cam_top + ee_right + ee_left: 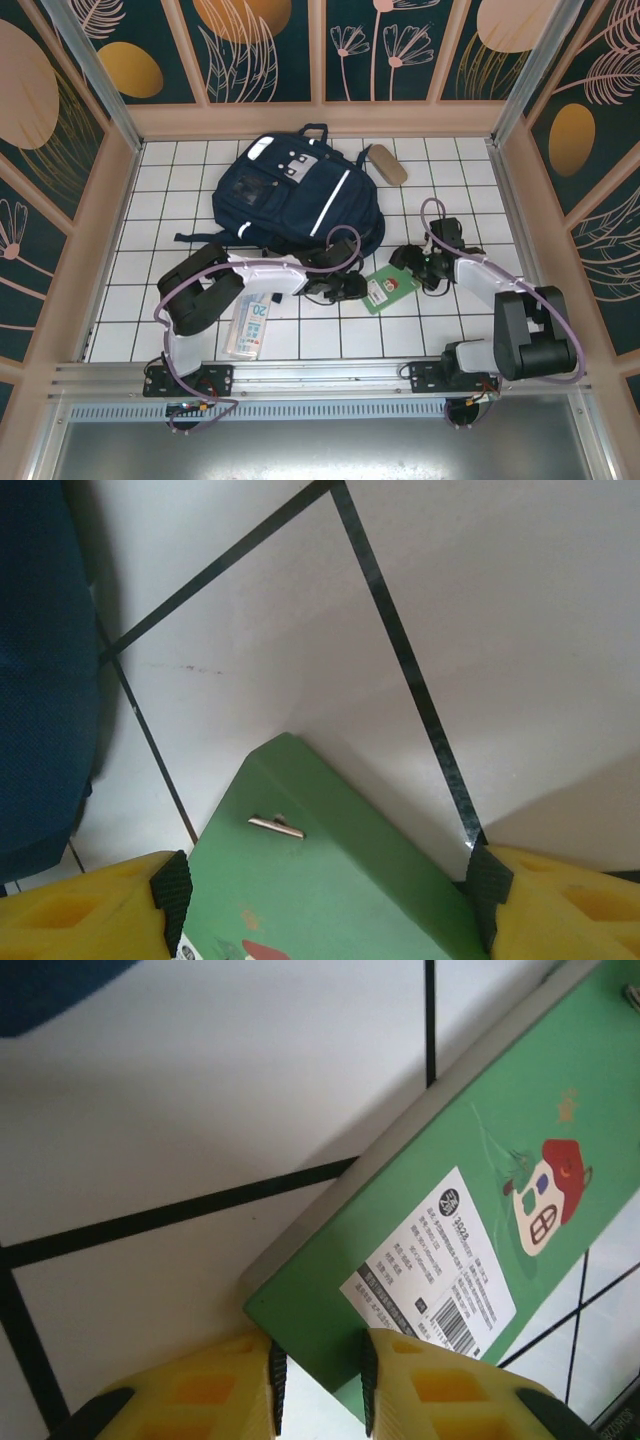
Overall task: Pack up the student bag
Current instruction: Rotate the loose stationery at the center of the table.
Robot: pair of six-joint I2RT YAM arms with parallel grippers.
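The table under me is white, ruled into squares by thin dark lines, brightly and evenly lit, with only soft shadows. A pale wooden border runs along its far edge and both sides. Above that stand dark teal wall panels with pale leaf drawings and orange discs. A metal rail lines the near edge.

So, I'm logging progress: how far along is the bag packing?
Done: nothing visibly packed; the tan case and clear packet lie outside the student bag. In hand: the left gripper and right gripper straddle the green booklet, flat on the table. Left: getting it, then the others, into the bag.
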